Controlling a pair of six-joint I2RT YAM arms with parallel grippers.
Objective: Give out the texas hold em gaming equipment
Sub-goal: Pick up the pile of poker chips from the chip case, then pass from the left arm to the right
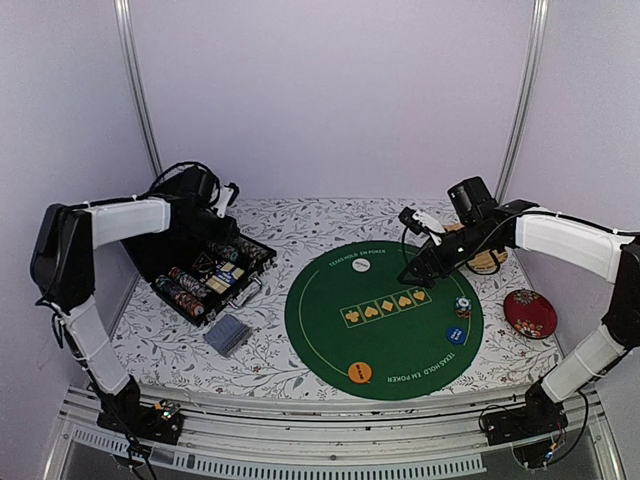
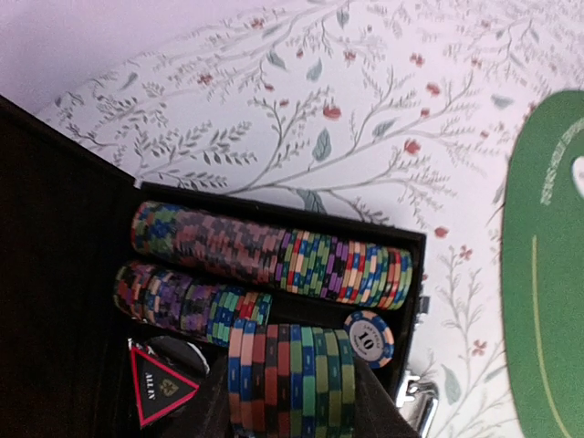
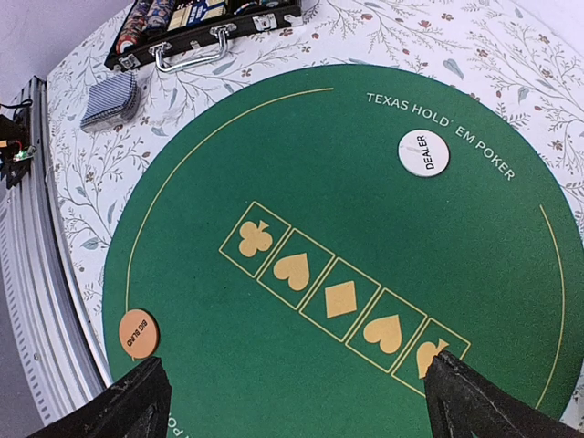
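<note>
So the left end effector was down in the black case, out past the 9 o'clock edge of the green felt. It had narrowed onto a short row of chips with a finger on each side. Looked like a real grip, though whether the row was clear of its tray couldn't be told. The right end effector hung wide open and empty over the felt. Already on the felt were the Dealer disc around 11 o'clock, the orange disc around 7, and the blue disc and a small chip stack near 3. The deck of cards sat on the worktop off the felt's 8 o'clock side. Handling-wise, the chips were probably stiff, smooth and a bit hefty, but a row is just loose discs, so it'd likely buckle and spill unless squeezed along its length on the two flat end faces. The cards looked light and slippery, so it's probably best to pinch the whole deck across its long edges.
</note>
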